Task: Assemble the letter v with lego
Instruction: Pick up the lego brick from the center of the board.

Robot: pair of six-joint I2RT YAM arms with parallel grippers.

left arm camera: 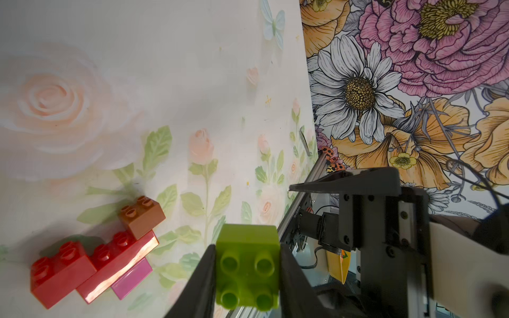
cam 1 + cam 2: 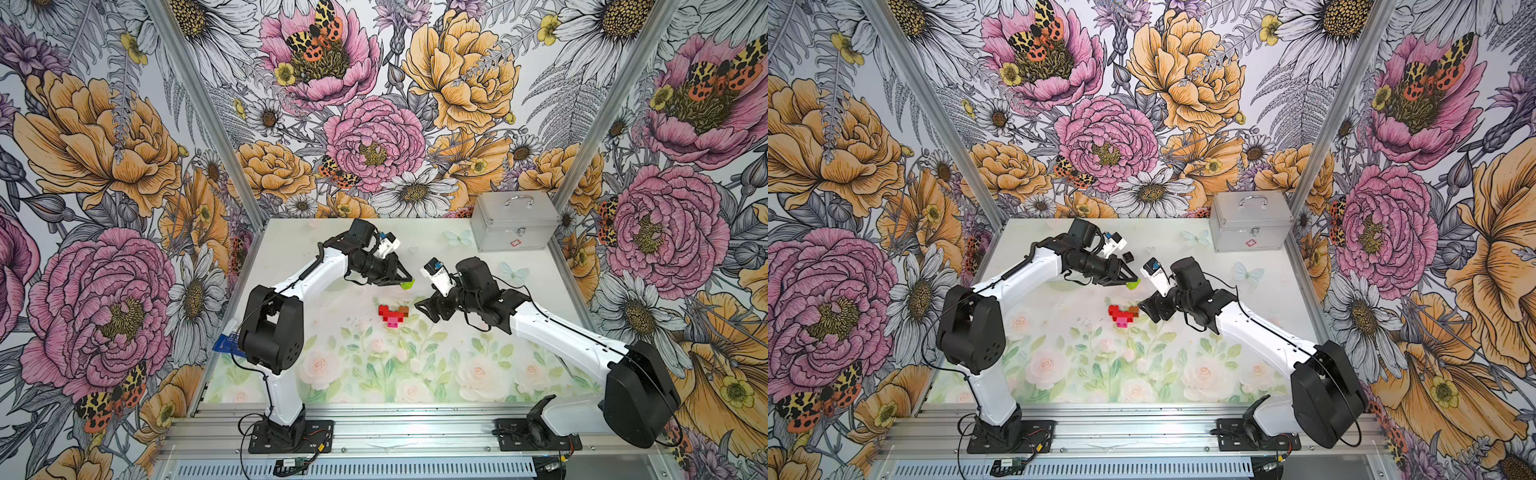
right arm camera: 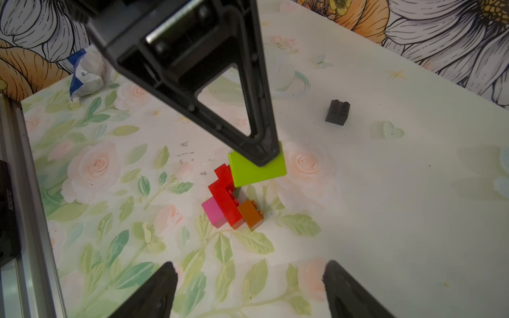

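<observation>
The letter v figure point(image 2: 392, 314) lies mid-table: a pink brick point(image 3: 212, 210), a long red brick point(image 1: 121, 261), a square red brick point(image 1: 60, 269) and an orange-brown brick point(image 1: 141, 216) joined together. My left gripper point(image 1: 248, 247) is shut on a lime-green lego brick point(image 1: 248, 264), held in the air just behind the figure point(image 2: 1122, 316); both top views show this brick point(image 2: 408, 284). My right gripper point(image 3: 249, 264) stands open and empty right of the figure, apart from it. A black brick point(image 3: 338, 112) lies loose farther back, also in a top view point(image 2: 1128, 256).
A silver metal case point(image 2: 515, 226) stands at the back right corner. A blue and white packet point(image 3: 85, 73) lies at the table's left edge. Aluminium rails run along the table's front and sides.
</observation>
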